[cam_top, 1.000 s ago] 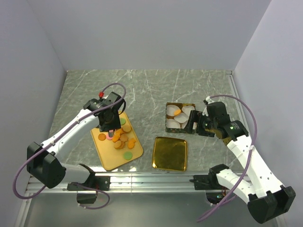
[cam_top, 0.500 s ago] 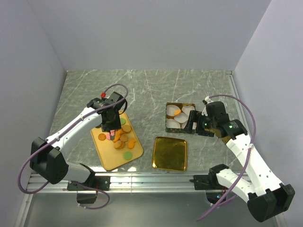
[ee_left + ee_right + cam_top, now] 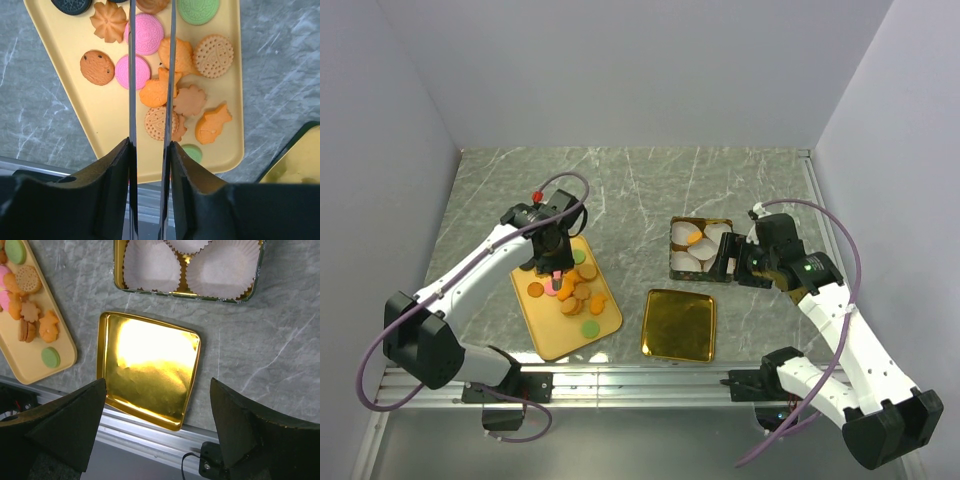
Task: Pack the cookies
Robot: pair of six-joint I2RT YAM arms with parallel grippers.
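1. I have the left gripper (image 3: pixel 555 270) low over the yellow tray (image 3: pixel 555 338), which lies on the left of the marble-patterned table (image 3: pixel 640 190).
2. In the left wrist view its fingers (image 3: pixel 132 100) stand parallel with only a slim gap between them. Their tips run out of the top of that view, so I cannot tell whether they pinch anything.
3. The cookies (image 3: pixel 152 92) lie loosely clustered on the tray: pink rounds, orange and tan shapes, a green disc and a dark brown one near the far edge. A pink cookie (image 3: pixel 145 34) shows in the gap between the fingers.
4. The right gripper (image 3: pixel 156 385) is spread wide with nothing between its jaws. It hangs just beside the right edge of the square tin (image 3: pixel 672 250).
5. The tin holds white paper cups (image 3: pixel 150 262). From overhead, one orange cookie (image 3: pixel 693 239) already rests on them.
6. The gold lid (image 3: pixel 679 323) lies flat on the table, nearer the arms than the tin and to the right of the tray.
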